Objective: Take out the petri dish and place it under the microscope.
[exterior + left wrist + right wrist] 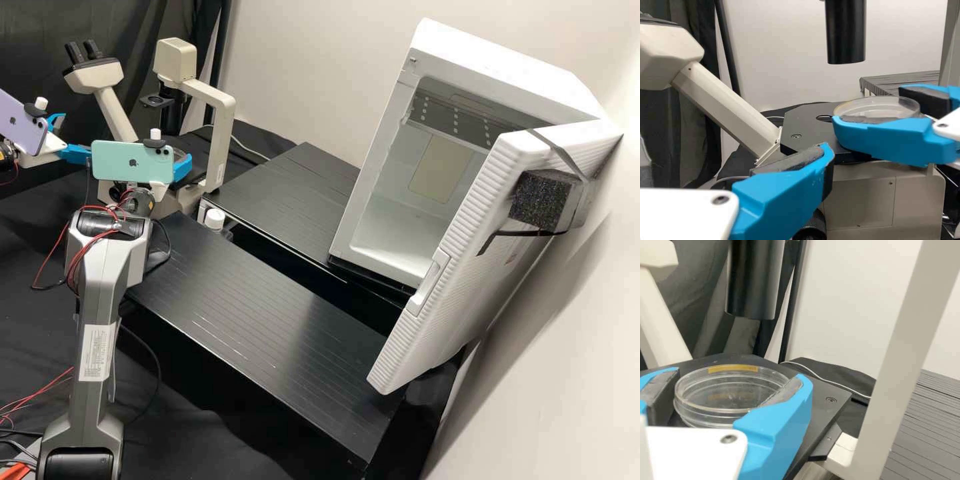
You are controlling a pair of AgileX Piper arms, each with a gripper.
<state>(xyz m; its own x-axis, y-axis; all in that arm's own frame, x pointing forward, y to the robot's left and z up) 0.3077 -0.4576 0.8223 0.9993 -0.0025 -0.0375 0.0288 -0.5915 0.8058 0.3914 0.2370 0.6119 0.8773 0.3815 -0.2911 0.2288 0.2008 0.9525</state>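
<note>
Petri dish (735,385) gripped in the right tool (182,161).
It lies between the two blue fingers, pads against its sides, at the dark stage (822,412) of the microscope (219,110); whether it touches the stage, I cannot tell. The left tool (77,136) stands wide nearby.

Bright, diffuse light — faint glare streaks the black platform (267,300).

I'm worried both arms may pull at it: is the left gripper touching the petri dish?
Apart. The left gripper has a finger in the left wrist view, clear of the petri dish, with dark microscope stage visible between.
</note>
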